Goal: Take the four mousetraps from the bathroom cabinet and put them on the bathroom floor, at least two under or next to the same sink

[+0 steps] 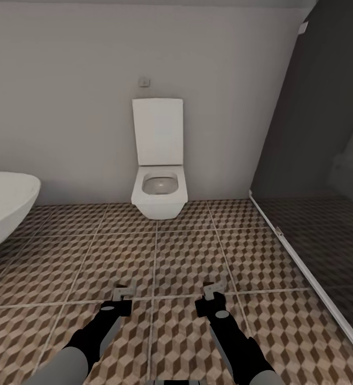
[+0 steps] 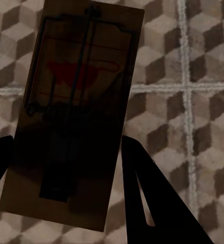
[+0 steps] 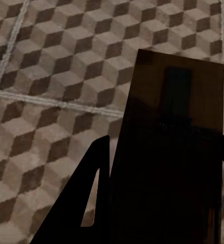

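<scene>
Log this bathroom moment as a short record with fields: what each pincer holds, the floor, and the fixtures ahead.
left pincer: shut on a flat brown wooden mousetrap with dark wire and a red mark
right pincer: shut on a second flat brown wooden mousetrap
floor: brown, beige and white cube-pattern tiles, below both traps
ahead: white square toilet, lid up, against the wall
robot's left: rim of a white oval bathtub
robot's right: dark glass partition
</scene>
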Motion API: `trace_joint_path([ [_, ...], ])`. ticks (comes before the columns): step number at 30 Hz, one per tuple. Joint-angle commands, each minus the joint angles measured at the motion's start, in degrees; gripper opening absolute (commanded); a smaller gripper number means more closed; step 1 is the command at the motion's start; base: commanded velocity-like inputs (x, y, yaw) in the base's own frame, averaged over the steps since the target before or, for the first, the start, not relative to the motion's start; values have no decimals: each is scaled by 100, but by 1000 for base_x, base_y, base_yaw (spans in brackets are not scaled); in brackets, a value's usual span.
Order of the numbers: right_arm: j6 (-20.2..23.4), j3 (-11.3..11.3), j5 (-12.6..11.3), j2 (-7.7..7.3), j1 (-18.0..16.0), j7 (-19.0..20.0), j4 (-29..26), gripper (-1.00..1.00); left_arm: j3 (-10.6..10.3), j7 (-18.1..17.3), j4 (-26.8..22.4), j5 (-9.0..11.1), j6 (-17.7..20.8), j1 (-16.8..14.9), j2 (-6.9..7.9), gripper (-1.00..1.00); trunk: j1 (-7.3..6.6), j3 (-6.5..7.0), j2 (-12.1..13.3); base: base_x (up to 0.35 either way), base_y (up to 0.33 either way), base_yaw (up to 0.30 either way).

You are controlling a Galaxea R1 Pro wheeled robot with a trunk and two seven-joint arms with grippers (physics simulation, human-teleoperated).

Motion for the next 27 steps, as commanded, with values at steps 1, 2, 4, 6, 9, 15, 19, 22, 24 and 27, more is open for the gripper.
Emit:
trace_joint_path([
  [1, 45, 11, 49, 0, -2, -10, -10, -100, -50, 62, -12, 38, 35, -2, 5, -100, 1, -28, -4, 0, 0, 0],
  [2, 45, 11, 49, 0, -2, -10, -9, -100, -50, 62, -12, 37, 35, -2, 6, -100, 4, -50, -5, 0, 0, 0],
  [4, 45, 11, 49, 0, -2, -10, -9, -100, -50, 62, -12, 38, 35, -2, 7, -100, 9, -94, -8, 0, 0, 0],
  [6, 45, 11, 49, 0, -2, -10, -8, -100, -50, 62, -12, 38, 35, -2, 5, -100, 14, -138, -10, 0, 0, 0],
  [9, 48, 11, 49, 0, -2, -10, -10, -100, -50, 62, -12, 38, 35, -2, 4, -100, 22, -205, -14, 0, 0, 0],
  [15, 45, 11, 49, 0, -2, -10, -8, -100, -50, 62, -12, 39, 35, -2, 7, -100, 37, -338, -22, 0, 0, 0],
  [19, 47, 11, 49, 0, -2, -10, -10, -100, -50, 62, -12, 36, 35, -2, 4, -100, 47, -426, -28, 0, 0, 0],
  [22, 46, 11, 49, 0, -2, -10, -11, -100, -50, 62, -12, 38, 35, -2, 6, -100, 55, -493, -32, 0, 0, 0],
  [24, 45, 11, 49, 0, -2, -10, -12, -100, -50, 62, -12, 38, 35, -2, 3, -100, 60, -537, -34, 0, 0, 0],
  [27, 45, 11, 49, 0, -2, -10, -11, -100, -50, 62, -12, 38, 35, -2, 1, -100, 68, -604, -38, 0, 0, 0],
])
